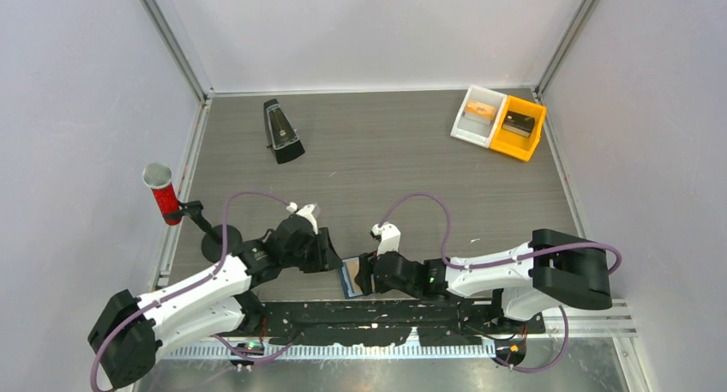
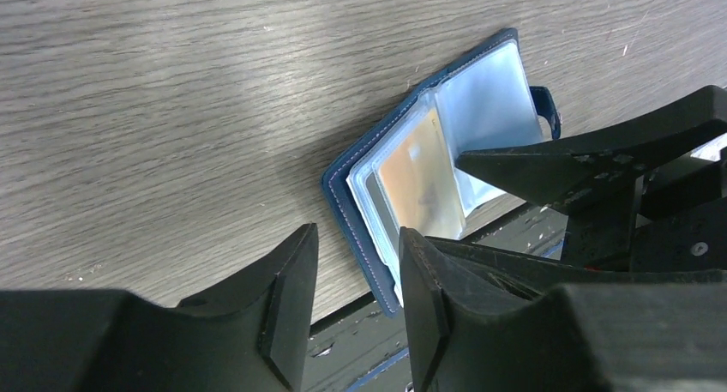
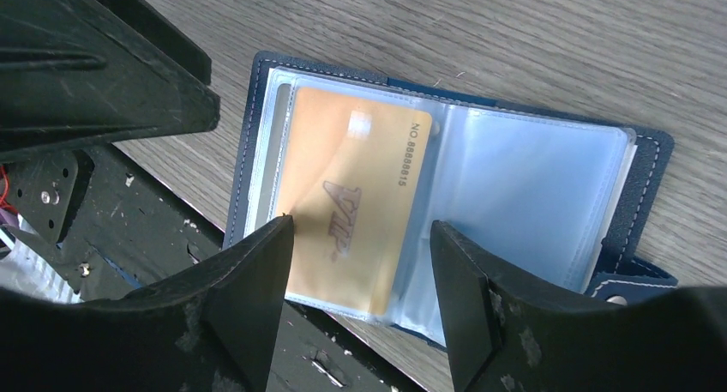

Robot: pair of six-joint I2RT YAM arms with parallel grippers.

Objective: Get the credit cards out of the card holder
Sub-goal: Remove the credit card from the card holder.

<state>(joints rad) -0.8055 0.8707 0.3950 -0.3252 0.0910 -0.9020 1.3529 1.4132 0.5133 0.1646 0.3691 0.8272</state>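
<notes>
The card holder [image 3: 653, 177] lies open at the near edge of the table [image 1: 386, 152], its orange card [image 3: 351, 195] running lengthwise out between the spread fingers of the right gripper [image 3: 360, 229], seemingly nearer than the likewise open left gripper [image 2: 357, 238].

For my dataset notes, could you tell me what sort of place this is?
Likely a robot lab test cell: plain grey walls enclose a wood-grain table, with staged props like a metronome and microphone.

Glossy plastic-sleeved card holder [image 3: 523, 195]; matt woodgrain table [image 3: 514, 40]
</notes>
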